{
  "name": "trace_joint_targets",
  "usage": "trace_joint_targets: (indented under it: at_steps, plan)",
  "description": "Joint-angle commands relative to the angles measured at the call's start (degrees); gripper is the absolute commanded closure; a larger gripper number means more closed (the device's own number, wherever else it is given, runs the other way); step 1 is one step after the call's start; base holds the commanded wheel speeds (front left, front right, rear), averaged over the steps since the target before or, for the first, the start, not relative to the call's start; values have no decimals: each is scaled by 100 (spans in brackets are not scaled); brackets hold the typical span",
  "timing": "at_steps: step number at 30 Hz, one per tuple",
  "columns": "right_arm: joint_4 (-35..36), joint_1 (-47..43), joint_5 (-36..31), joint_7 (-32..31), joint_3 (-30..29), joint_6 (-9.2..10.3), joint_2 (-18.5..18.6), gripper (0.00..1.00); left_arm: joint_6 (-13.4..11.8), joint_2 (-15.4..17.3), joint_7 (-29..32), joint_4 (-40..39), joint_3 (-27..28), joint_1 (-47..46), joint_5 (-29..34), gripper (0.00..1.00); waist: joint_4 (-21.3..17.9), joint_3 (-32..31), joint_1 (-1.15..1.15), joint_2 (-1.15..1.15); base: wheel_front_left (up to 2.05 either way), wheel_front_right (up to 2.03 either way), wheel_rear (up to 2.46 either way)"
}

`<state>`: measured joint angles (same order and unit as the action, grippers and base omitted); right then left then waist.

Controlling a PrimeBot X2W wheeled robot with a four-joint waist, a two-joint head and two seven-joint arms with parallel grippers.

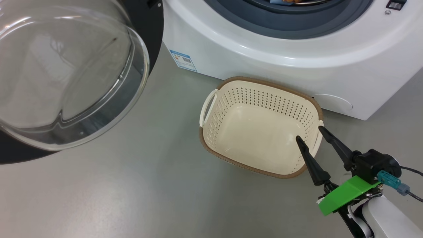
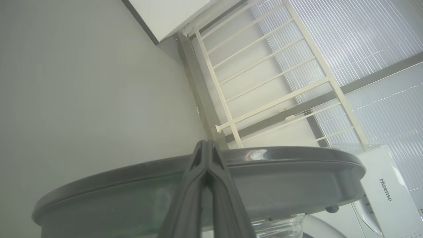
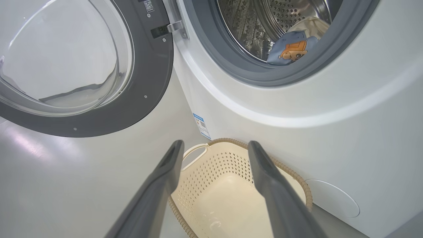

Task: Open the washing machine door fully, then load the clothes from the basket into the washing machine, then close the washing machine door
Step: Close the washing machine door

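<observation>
Clothes (image 3: 294,43) lie in the washing machine (image 3: 330,132), basket (image 1: 251,81) empty; left gripper (image 2: 206,145) closed beside the open door (image 1: 66,76), right gripper (image 1: 308,133) open: the blue cloth (image 3: 287,53) near the gasket (image 3: 251,74) could catch on closing.

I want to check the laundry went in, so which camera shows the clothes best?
The right wrist view: the clothes lie in the drum, blue piece in front, cream behind. The head view catches a sliver of them at its top edge. The left wrist view faces the washing machine door edge-on.
</observation>
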<state>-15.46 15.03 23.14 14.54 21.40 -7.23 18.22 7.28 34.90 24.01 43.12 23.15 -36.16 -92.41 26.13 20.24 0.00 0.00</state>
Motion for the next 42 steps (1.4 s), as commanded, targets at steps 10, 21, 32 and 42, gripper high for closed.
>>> trace_joint_targets:
  at_steps: [10, 21, 32, 42]
  plan:
    - [169, 102, -53, 46, 114, -25, 57, 0, 21, 400, 52, -74, 38, -161, 207, 100, -77, 36, 0, 0, 0, 0, 0]
    - [156, 95, -69, 46, 102, -25, -20, 0, 21, 434, 774, 52, -208, -120, 178, 100, -31, -28, 0, 0, 0, 0, 0]
    - [139, 60, -58, 46, 88, -25, -37, 0, 21, 421, 1441, 235, -311, -47, 68, 100, 23, -131, 0, 0, 0, 0, 0]
    - [130, -31, -25, 46, 33, -25, -141, 0, 21, 427, 2182, 80, -481, 138, 53, 100, 90, -412, 0, 0, 0, 0, 0]
